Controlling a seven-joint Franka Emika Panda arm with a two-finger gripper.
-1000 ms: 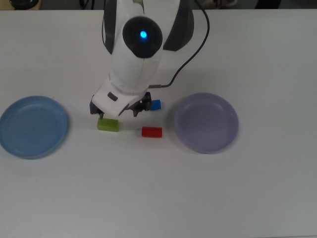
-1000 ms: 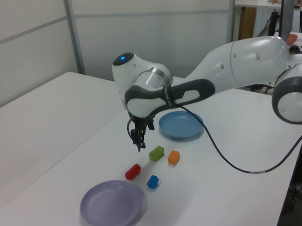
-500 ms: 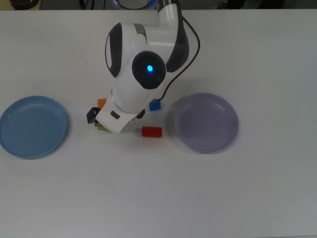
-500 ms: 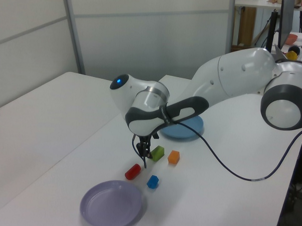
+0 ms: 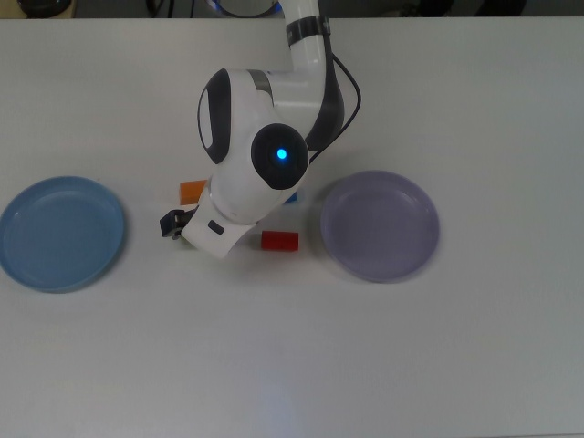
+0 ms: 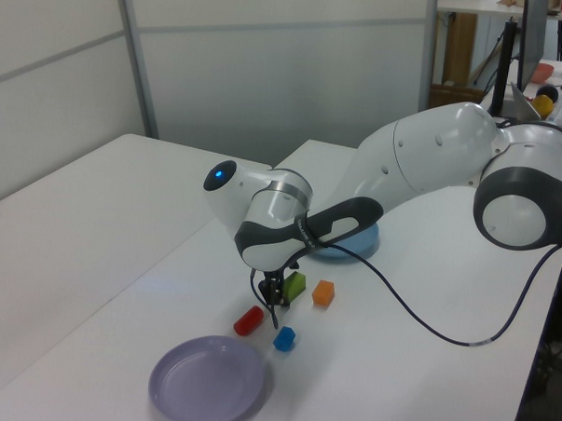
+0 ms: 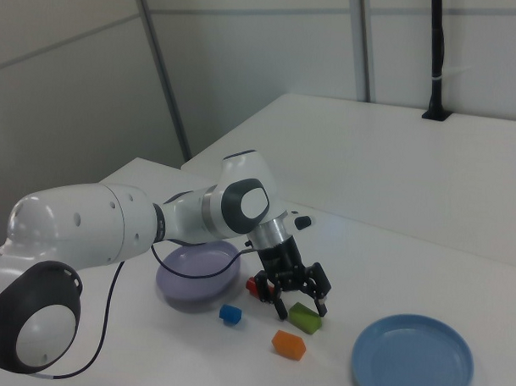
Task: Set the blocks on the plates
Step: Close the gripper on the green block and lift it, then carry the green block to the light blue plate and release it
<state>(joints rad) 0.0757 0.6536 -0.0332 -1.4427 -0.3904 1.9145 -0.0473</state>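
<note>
I judge I am at the grasp of the first block: my two-finger black gripper (image 7: 301, 306) stands spread open astride the small lime-green rectangular block (image 7: 305, 317), holding nothing. All 4 blocks lie on the white table (image 5: 292, 347), between the round light blue plastic plate (image 5: 57, 234) at the top view's left and the pale lavender plate (image 5: 380, 225) at the top view's right. Next I should close, then lift. The arm bends steeply down over the blocks.

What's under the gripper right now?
The lime-green block lies on the table right beneath the gripper, whose open fingers straddle it in the right view. In the top view the arm covers that block, so contact cannot be confirmed.
</note>
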